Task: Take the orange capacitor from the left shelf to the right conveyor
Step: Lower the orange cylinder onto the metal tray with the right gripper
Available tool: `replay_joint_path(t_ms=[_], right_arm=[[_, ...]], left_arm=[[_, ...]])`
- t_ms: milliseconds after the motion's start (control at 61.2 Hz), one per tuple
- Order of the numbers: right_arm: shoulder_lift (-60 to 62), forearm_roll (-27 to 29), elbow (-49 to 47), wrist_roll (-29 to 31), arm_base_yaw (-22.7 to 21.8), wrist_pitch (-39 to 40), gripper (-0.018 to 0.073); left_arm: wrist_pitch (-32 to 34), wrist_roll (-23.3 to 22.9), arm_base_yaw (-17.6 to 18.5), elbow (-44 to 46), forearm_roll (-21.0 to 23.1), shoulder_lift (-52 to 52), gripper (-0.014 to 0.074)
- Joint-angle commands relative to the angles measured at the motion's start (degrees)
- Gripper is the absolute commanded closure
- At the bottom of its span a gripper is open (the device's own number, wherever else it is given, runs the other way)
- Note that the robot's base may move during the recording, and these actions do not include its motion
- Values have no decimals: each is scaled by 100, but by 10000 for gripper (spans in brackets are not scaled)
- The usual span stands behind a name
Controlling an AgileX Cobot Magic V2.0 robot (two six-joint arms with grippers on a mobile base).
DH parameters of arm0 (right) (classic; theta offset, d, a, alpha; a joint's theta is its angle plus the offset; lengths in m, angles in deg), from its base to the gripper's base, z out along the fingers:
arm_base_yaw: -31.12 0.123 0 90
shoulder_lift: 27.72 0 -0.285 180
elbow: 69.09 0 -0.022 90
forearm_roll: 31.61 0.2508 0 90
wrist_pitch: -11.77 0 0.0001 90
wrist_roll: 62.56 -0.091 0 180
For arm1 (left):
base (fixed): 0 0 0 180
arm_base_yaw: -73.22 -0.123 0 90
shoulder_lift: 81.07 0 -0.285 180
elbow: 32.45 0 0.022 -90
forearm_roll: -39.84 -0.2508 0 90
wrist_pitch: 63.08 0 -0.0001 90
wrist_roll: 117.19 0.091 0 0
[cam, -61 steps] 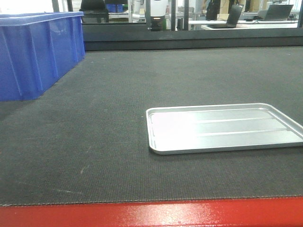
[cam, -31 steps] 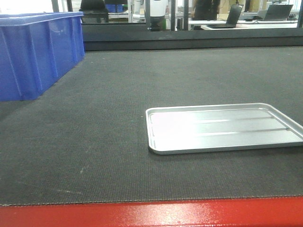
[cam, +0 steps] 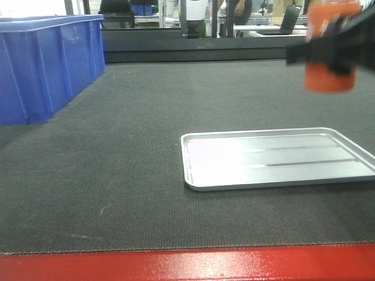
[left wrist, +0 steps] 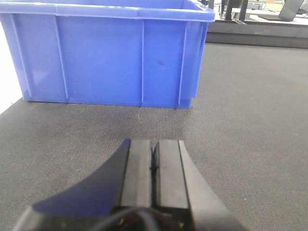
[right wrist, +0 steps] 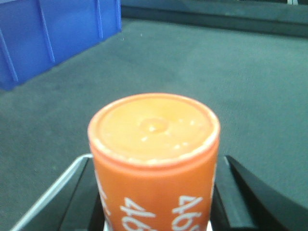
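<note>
The orange capacitor (cam: 330, 76), a cylinder with white digits, hangs in the air at the upper right of the front view, above the right part of the silver tray (cam: 193, 181). My right gripper (cam: 331, 50) is shut on it, black fingers on both sides. In the right wrist view the capacitor (right wrist: 154, 159) fills the centre between the fingers (right wrist: 240, 192), with the tray's corner (right wrist: 48, 197) below. My left gripper (left wrist: 154, 163) is shut and empty, low over the dark mat, facing the blue bin (left wrist: 106, 53).
A large blue plastic bin (cam: 41, 64) stands at the back left on the dark belt mat (cam: 117, 175). A red edge (cam: 187, 266) runs along the front. Behind the mat is a black rail and a workshop background.
The right gripper with the orange capacitor has come into the front view at the upper right; before, it was out of sight. The tray and bin have not moved.
</note>
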Motion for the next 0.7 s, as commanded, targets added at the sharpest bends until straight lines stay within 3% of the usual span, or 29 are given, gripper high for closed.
replay_joint_path(t_ms=[0, 359, 686], right_arm=[[-369, -65, -68, 35, 2, 1198, 367], [-2404, -80, -74, 35, 2, 3535, 367], [-2900, -103, -173, 35, -17, 3587, 367]], left_arm=[[518, -9, -10, 25, 20, -51, 723], [518, -9, -10, 25, 20, -51, 723], [518, -9, -10, 25, 20, -51, 723]])
